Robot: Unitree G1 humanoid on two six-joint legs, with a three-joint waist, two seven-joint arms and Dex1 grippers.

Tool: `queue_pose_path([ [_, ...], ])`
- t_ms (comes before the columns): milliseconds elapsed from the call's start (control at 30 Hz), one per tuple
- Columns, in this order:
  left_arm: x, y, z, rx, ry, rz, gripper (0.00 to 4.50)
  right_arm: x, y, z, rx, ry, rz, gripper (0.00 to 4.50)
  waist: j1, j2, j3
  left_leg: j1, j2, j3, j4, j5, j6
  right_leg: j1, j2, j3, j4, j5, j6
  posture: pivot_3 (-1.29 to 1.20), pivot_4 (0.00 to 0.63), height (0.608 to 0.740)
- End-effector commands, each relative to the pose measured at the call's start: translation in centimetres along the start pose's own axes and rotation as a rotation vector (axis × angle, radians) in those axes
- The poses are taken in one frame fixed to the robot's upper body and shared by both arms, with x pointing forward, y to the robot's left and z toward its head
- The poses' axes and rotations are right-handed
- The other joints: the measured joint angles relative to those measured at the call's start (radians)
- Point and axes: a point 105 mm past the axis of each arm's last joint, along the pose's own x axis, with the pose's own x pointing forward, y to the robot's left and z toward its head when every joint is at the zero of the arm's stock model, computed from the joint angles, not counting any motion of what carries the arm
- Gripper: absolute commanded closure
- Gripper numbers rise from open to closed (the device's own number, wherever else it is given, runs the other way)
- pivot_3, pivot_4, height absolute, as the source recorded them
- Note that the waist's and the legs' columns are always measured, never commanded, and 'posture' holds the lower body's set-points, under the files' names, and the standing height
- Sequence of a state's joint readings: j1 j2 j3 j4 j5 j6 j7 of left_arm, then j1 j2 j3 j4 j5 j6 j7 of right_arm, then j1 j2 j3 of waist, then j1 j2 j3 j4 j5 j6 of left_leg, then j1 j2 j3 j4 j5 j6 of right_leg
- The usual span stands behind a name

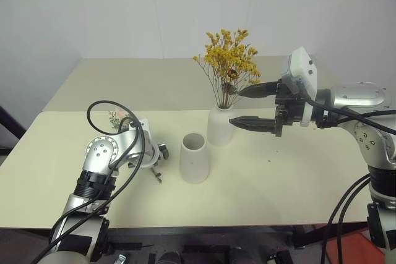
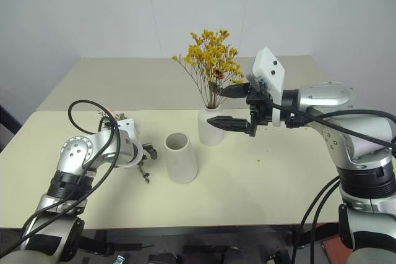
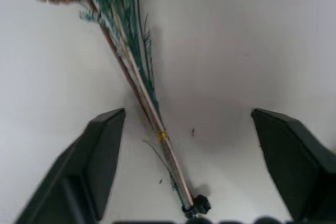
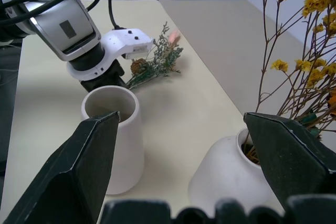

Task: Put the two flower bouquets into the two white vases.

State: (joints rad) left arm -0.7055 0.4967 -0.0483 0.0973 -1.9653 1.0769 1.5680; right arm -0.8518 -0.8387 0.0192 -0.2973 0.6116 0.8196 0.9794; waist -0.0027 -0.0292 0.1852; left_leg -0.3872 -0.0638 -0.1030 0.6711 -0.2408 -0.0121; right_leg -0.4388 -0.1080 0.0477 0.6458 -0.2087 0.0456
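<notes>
Mustard-yellow dried bouquet (image 1: 230, 60) is standing in rounded narrow-neck white vase (image 1: 220, 127), w/ right pincer (image 1: 252, 107) hanging wide open, empty, just beside it. Left pincer (image 3: 186, 145) is straddling grey-green sprig bunch (image 3: 142, 85) lying on cream bench (image 1: 260, 183), jaws apart, nothing gripped yet; wide-mouthed white vase (image 1: 194, 157) is waiting empty nearby.

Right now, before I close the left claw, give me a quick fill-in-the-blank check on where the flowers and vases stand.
1. The yellow bouquet stands in the ____ vase.
2. The wide-mouthed vase is ____ inside.
3. The green bouquet lies on the ____, its stems between the left claw's open fingers.
4. The right claw is ____ and holds nothing.

Missing words: narrow-necked; empty; table; open
</notes>
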Motion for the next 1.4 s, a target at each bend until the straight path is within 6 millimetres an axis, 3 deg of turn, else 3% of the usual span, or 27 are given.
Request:
queue_pose_path([
  [33,0.2,1.3,-0.1,-0.013,0.012,0.052,1.48,-0.9,-0.1,1.3,-0.044,-0.021,-0.031,0.0,0.0,0.0,0.0,0.0,0.0,0.0,0.0,0.0,0.0,0.0,0.0,0.0,0.0,0.0,0.0,0.0,0.15,0.74],
  [267,0.3,1.3,-0.2,-0.002,0.025,0.051,3.69,-1.0,-0.2,1.4,-0.041,-0.018,-0.037,0.0,0.011,0.0,-0.001,0.001,0.0,0.0,0.0,0.0,0.0,0.002,0.0,0.0,0.0,0.0,0.0,0.0,0.15,0.74],
  [367,-0.4,0.8,0.8,0.036,-0.007,0.034,4.48,-1.0,-0.3,1.3,-0.038,-0.017,-0.042,0.0,0.014,-0.001,-0.002,0.001,0.0,0.0,0.0,0.0,0.0,0.002,0.0,0.0,0.0,0.0,0.0,0.0,0.15,0.74],
  [733,-4.9,-1.1,7.0,0.268,-0.186,-0.19,4.48,-1.3,0.0,1.0,-0.022,-0.019,-0.035,0.0,0.005,-0.002,-0.002,-0.001,-0.001,-0.001,-0.001,0.0,0.0,0.001,0.0,-0.003,-0.003,0.0,0.0,0.0,0.15,0.74],
  [967,-9.4,-2.1,13.0,0.325,-0.638,-0.327,4.48,-1.9,0.6,0.8,-0.015,-0.027,-0.009,0.0,-0.008,-0.002,-0.002,-0.002,-0.001,-0.001,-0.002,0.0,0.0,0.001,0.0,-0.004,-0.005,0.0,0.0,0.0,0.15,0.74],
  [1067,-13.0,-2.8,15.1,0.296,-0.846,-0.566,4.48,-2.1,0.8,0.7,-0.014,-0.029,0.004,0.0,-0.011,-0.002,-0.002,-0.002,0.0,0.0,-0.003,0.0,0.0,0.001,0.0,-0.004,-0.006,0.0,0.0,0.0,0.15,0.74],
  [1200,-17.5,-4.0,14.7,0.393,-0.988,-0.925,4.48,-2.4,1.4,0.6,-0.017,-0.045,0.04,0.0,-0.015,-0.002,-0.002,-0.002,0.0,0.0,-0.003,0.0,0.001,0.0,0.0,-0.004,-0.007,0.0,0.0,0.0,0.15,0.74],
  [1400,-19.2,-5.1,10.9,0.664,-0.967,-1.24,4.48,-2.7,2.3,0.6,-0.031,-0.059,0.121,0.0,-0.016,-0.002,-0.002,-0.002,0.001,0.0,-0.003,-0.001,0.002,0.001,0.0,-0.005,-0.007,0.0,0.001,0.0,0.15,0.74],
])
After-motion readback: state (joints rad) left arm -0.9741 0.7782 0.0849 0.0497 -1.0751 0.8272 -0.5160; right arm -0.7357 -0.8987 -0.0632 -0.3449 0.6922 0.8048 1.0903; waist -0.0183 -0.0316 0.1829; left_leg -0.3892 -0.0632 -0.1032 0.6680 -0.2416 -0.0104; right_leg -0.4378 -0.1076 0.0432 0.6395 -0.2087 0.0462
